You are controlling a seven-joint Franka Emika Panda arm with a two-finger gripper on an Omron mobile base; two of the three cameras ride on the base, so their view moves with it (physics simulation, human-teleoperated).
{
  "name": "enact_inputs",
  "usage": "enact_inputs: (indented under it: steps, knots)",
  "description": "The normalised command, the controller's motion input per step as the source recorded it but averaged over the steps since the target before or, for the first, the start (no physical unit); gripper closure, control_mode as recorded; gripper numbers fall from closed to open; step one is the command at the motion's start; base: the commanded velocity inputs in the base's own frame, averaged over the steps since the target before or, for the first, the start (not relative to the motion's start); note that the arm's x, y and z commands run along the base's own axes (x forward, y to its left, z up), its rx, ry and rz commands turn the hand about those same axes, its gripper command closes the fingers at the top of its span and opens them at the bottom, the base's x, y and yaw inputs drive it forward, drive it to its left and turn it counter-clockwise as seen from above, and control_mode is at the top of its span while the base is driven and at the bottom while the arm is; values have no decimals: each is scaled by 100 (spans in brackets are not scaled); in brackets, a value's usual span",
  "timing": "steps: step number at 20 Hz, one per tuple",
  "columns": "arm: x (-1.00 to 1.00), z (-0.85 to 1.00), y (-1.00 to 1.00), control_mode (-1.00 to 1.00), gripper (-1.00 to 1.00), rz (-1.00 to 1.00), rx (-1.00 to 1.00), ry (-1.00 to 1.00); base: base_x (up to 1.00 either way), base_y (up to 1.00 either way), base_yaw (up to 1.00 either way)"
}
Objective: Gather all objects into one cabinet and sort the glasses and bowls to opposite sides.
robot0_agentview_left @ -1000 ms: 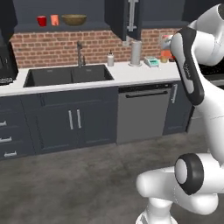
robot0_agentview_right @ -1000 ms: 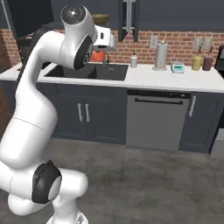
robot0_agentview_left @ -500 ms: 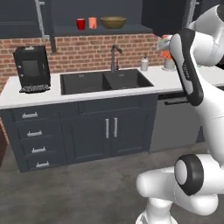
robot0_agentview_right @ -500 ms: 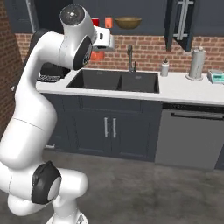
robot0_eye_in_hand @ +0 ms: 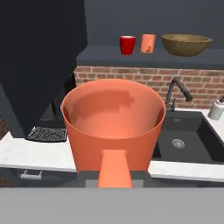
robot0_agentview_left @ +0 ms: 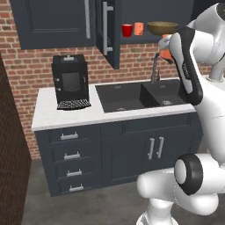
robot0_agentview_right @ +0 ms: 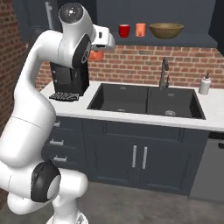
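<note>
Hand view: upright salmon-orange cup [robot0_eye_in_hand: 113, 127], open mouth, hollow inside.

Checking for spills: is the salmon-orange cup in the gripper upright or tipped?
Upright. In the hand view the held salmon-orange cup has its open rim on top, level, and it looks empty.

1. You had a red brick wall [robot0_agentview_left: 39, 66] behind the white counter [robot0_agentview_left: 66, 116].
2. A black double sink [robot0_agentview_right: 146, 103] with a dark tap [robot0_agentview_right: 164, 72] sat in it.
3. You saw a black coffee machine [robot0_agentview_left: 69, 81] left of it, drawers [robot0_agentview_left: 70, 162] below, and a grey floor [robot0_agentview_left: 88, 206].
</note>
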Motion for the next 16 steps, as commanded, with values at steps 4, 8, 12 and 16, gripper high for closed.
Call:
enact_inputs:
  steps: [4, 8, 12, 16]
  knots:
    - [0, 0, 0, 100, 100, 0, 0, 0, 82, 2, 19]
    - [0, 0, 0, 100, 100, 0, 0, 0, 4, -3, 2]
    - [0, 0, 0, 100, 100, 0, 0, 0, 41, -33, 5]
    - [0, 0, 0, 100, 100, 0, 0, 0, 68, -78, 14]
